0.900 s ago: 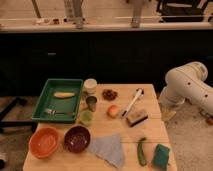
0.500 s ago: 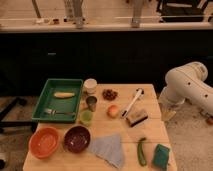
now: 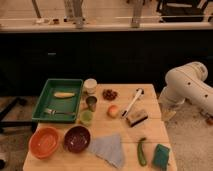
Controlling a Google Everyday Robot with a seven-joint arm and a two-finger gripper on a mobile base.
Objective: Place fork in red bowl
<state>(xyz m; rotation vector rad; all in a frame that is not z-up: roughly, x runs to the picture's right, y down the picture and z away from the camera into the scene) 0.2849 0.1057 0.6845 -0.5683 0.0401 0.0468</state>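
Note:
The fork (image 3: 59, 112) is slim and silvery and lies flat in the front part of the green tray (image 3: 44, 100) at the table's left. The red bowl (image 3: 44, 142) stands empty at the front left corner, just in front of the tray. My white arm (image 3: 186, 86) is folded off the table's right side and runs out of the picture's right edge. My gripper is beside the table's right edge and far from the fork and the bowl.
A yellow item (image 3: 64, 94) lies in the tray. A maroon bowl (image 3: 77, 138) is beside the red bowl. Also on the table: cups (image 3: 90, 85), an orange fruit (image 3: 113, 111), a white-handled utensil (image 3: 132, 102), a grey cloth (image 3: 107, 148), a green vegetable (image 3: 141, 151).

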